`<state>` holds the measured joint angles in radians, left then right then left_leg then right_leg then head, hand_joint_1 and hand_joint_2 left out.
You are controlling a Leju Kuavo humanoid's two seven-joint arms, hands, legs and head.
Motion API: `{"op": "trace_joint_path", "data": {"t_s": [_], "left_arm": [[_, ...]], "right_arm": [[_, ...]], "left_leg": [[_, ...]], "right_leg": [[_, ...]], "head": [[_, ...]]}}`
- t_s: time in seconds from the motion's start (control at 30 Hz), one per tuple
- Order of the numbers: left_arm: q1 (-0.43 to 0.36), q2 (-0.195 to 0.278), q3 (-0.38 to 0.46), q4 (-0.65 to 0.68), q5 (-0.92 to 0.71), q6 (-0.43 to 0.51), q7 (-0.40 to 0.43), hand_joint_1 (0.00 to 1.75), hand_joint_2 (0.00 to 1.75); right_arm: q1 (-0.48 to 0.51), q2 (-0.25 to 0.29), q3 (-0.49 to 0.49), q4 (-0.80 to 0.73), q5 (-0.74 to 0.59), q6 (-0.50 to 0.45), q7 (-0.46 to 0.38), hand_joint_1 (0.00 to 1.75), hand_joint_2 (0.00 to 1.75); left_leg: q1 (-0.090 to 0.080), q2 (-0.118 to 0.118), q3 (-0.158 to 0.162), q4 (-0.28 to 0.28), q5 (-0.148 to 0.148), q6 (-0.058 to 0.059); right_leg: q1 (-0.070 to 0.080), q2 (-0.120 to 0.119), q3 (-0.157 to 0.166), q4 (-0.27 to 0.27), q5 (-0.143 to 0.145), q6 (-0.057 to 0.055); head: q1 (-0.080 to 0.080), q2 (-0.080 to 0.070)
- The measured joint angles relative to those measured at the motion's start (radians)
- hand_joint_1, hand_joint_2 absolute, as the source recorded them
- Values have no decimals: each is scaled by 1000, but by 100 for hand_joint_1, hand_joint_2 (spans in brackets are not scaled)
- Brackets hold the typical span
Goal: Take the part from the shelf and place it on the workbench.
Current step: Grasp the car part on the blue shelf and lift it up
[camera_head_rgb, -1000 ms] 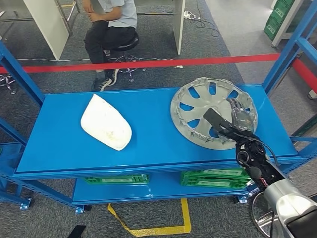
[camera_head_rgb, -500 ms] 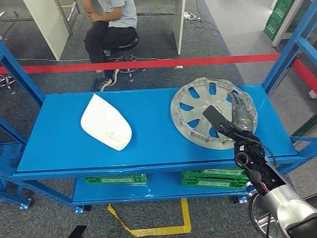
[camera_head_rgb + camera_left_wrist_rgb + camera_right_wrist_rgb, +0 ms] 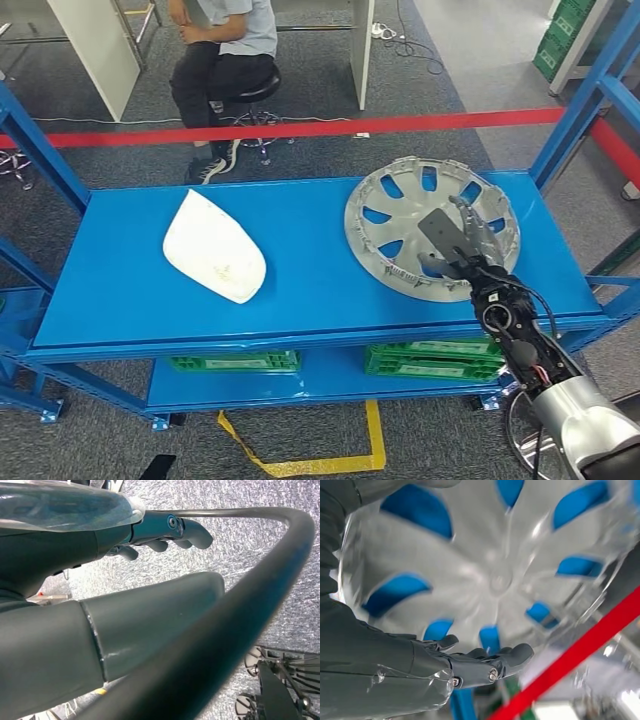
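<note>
A silver hubcap lies flat on the right half of the blue shelf. My right hand hovers over the hubcap's near right part, fingers spread and holding nothing. In the right wrist view the hubcap is blurred, and the right hand stretches its fingers across it without gripping. A white curved cover lies on the shelf's left half. My left hand hangs over grey carpet with its fingers extended and nothing in them.
Blue shelf uprights rise at the right and left ends. Green crates sit on the lower shelf. A red tape line crosses the floor behind the shelf. A person sits on a stool beyond it.
My right hand has turned and shifted slightly left over the hubcap, its fingers now spread above the near right spokes. The hubcap and the white cover have not moved.
</note>
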<state>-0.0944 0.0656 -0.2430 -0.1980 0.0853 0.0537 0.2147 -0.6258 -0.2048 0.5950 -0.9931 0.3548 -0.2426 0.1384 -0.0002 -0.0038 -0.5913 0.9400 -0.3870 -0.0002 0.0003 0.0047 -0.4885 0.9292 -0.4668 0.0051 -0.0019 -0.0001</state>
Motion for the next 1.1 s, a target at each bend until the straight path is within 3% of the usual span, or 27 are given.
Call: {"op": "trace_joint_path", "data": {"t_s": [0.13, 0.5, 0.83, 1.1], "left_arm": [[0, 0, -7, 0, 2, 0, 0, 0, 0], [-4, 0, -22, 0, 5, 0, 1, 0, 0], [-12, 0, -40, 0, 10, 0, 7, 0, 0], [-14, 0, -58, 0, 16, 0, 7, 0, 0]], "right_arm": [[0, 0, -7, 0, -184, 56, -70, 0, 175], [-2, 1, -22, 0, -399, 69, -136, 0, 175], [-21, 1, 10, 12, -456, 210, -47, 0, 175], [-40, 1, 59, 39, -458, 241, -30, 0, 175]], "left_leg": [[0, 0, 0, 0, 0, 0], [0, 0, 0, 0, 0, 0], [0, 0, 0, 0, 0, 0], [0, 0, 0, 0, 0, 0]], "right_leg": [[0, 0, 0, 0, 0, 0], [0, 0, 0, 0, 0, 0], [0, 0, 0, 0, 0, 0], [0, 0, 0, 0, 0, 0]], "head": [[0, 0], [0, 0], [0, 0], [-1, 0]]}}
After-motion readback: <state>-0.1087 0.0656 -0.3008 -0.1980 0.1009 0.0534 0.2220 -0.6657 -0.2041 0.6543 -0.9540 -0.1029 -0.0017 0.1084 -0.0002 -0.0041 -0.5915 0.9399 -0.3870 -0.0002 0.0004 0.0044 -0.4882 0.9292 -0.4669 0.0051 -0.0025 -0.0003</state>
